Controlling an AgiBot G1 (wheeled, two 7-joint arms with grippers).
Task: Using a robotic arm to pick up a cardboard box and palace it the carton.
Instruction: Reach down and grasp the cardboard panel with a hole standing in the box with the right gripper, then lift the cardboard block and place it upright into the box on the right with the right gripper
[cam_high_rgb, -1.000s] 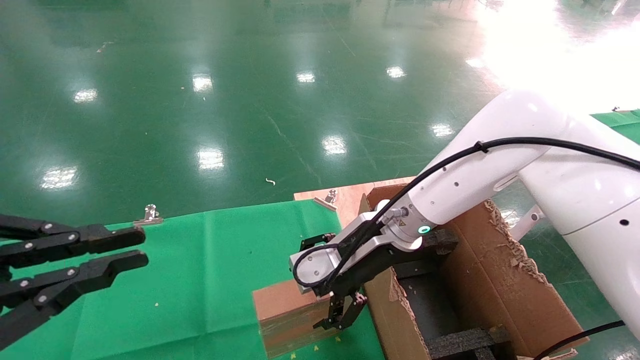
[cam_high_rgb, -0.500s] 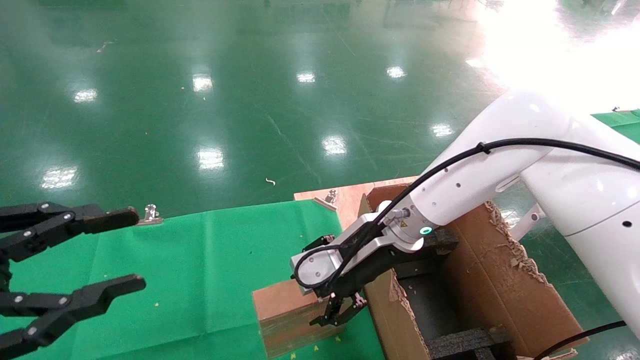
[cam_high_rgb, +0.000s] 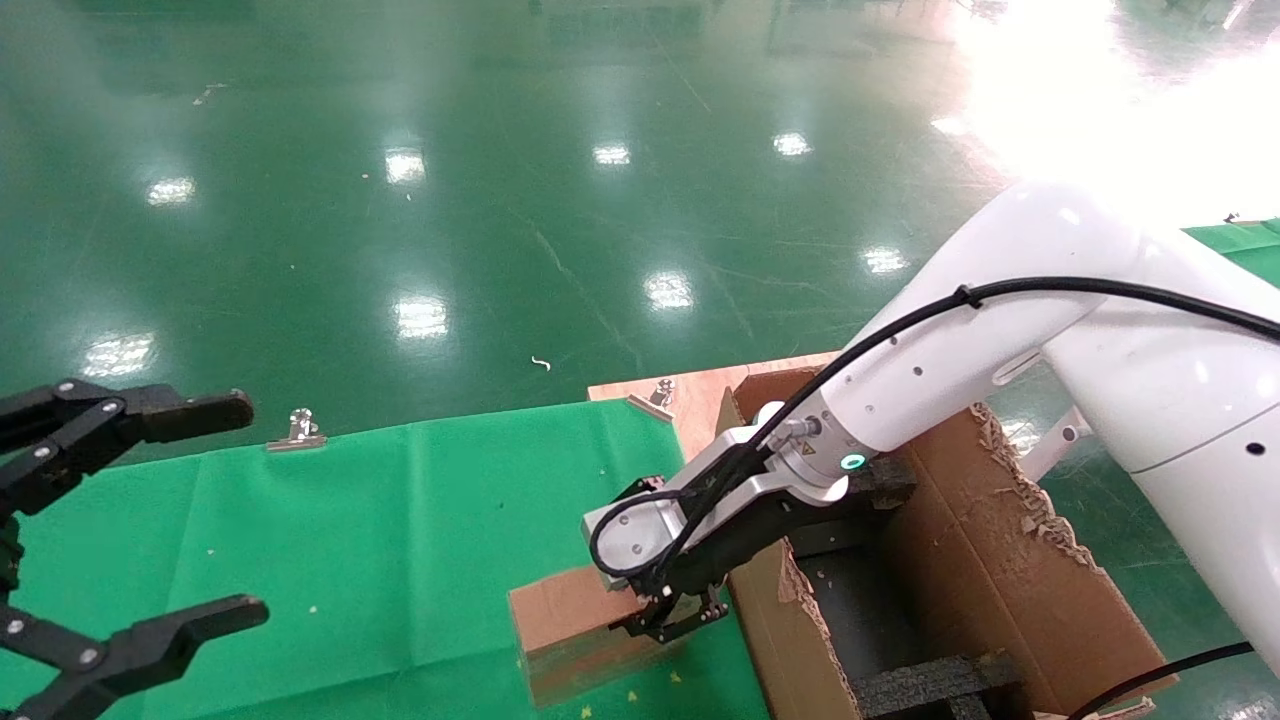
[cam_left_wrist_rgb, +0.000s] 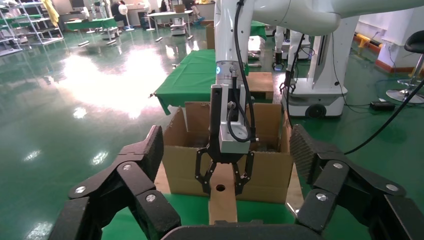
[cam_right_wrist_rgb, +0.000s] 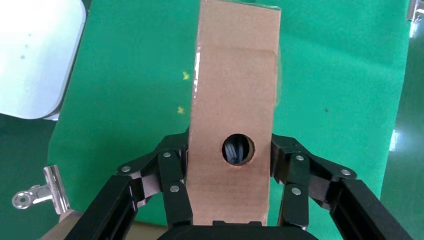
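Note:
The small brown cardboard box (cam_high_rgb: 560, 620) stands on its edge on the green cloth, just left of the large torn-flap carton (cam_high_rgb: 1000, 560). The white robotic arm (cam_high_rgb: 950, 330) reaches down to it from the right. My right gripper (cam_high_rgb: 665, 620) straddles the box's narrow top side. In the right wrist view its pads (cam_right_wrist_rgb: 175, 165) press both flat sides of the box (cam_right_wrist_rgb: 235, 75), beside a round hole. The left wrist view shows the same grip on the box (cam_left_wrist_rgb: 222, 205), in front of the carton (cam_left_wrist_rgb: 270, 170). My left gripper (cam_high_rgb: 240, 510) is wide open and empty at the far left.
A green cloth (cam_high_rgb: 400, 520) covers the table. Metal clips (cam_high_rgb: 297, 432) hold its far edge, and one shows in the right wrist view (cam_right_wrist_rgb: 40, 195). Black foam dividers (cam_high_rgb: 930, 680) sit inside the carton. A bare wooden board (cam_high_rgb: 690, 395) lies behind the carton.
My right gripper has stayed over the box, its fingers closing on the box's sides. My left gripper has opened from nearly shut to wide open.

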